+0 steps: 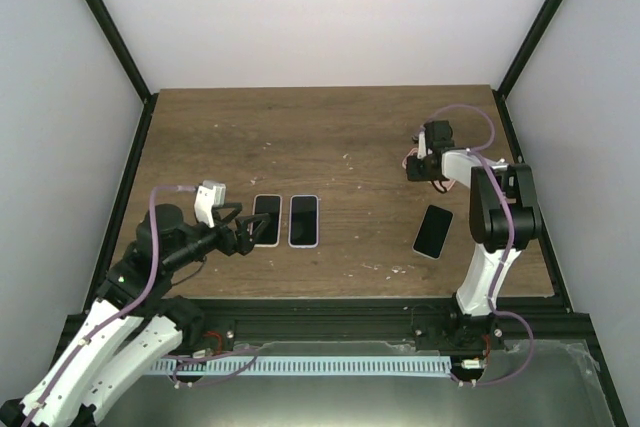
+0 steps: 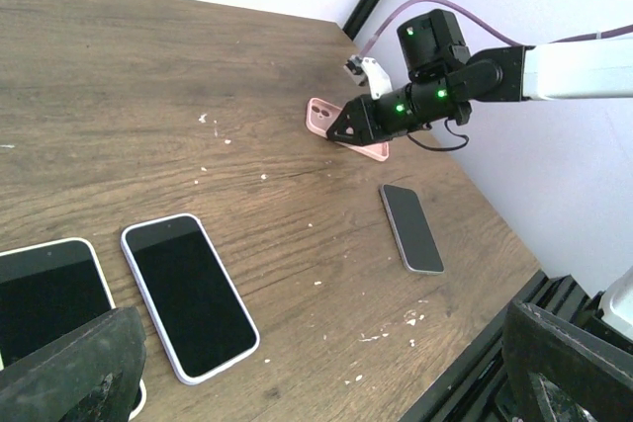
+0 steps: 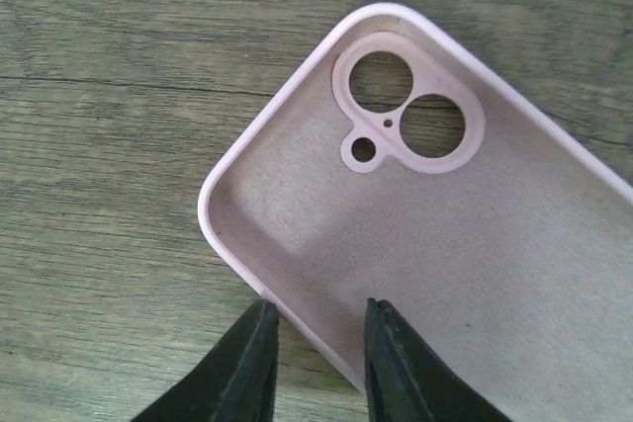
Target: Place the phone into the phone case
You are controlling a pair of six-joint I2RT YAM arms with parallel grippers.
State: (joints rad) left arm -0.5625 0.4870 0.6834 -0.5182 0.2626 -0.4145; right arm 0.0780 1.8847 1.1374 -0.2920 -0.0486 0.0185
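Observation:
The pink phone case (image 3: 435,264) lies open side up at the far right of the wooden table (image 1: 330,137). It also shows in the left wrist view (image 2: 324,118). My right gripper (image 3: 321,308) is part open around the case's long rim, one finger outside and one inside; it shows in the top view (image 1: 413,169) too. The bare dark phone (image 1: 433,231) lies screen up nearer the front right, apart from the case, and also appears in the left wrist view (image 2: 412,227). My left gripper (image 1: 250,232) is open wide and empty, high over the table at the left.
Two phones in white cases (image 1: 266,219) (image 1: 303,220) lie side by side screen up beside my left gripper; the left wrist view shows them (image 2: 188,294) (image 2: 49,294). Black frame rails (image 1: 520,147) edge the table.

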